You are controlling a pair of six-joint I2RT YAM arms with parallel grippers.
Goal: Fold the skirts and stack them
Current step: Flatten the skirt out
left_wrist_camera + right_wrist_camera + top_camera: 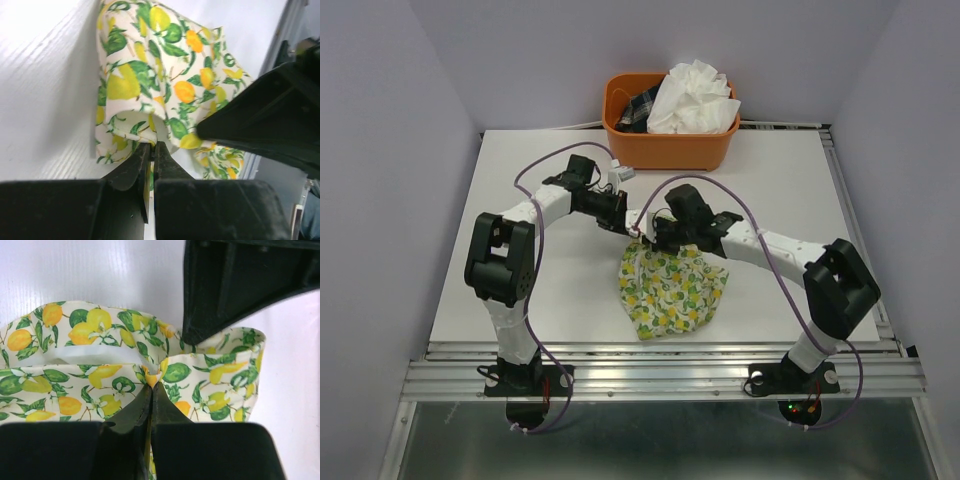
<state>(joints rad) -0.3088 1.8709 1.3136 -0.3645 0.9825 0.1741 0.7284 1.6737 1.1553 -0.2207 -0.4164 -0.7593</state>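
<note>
right pincer (151, 384), lemon skirt (75, 382) hem inside

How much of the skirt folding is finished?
Nothing looks finished: no folded stack shows. In hand: the left gripper and the right gripper are both shut on the edge of the lemon skirt, which is rumpled on the table. Left to do: folding it, then taking the white skirt from the basket, folding it and stacking both.
</note>
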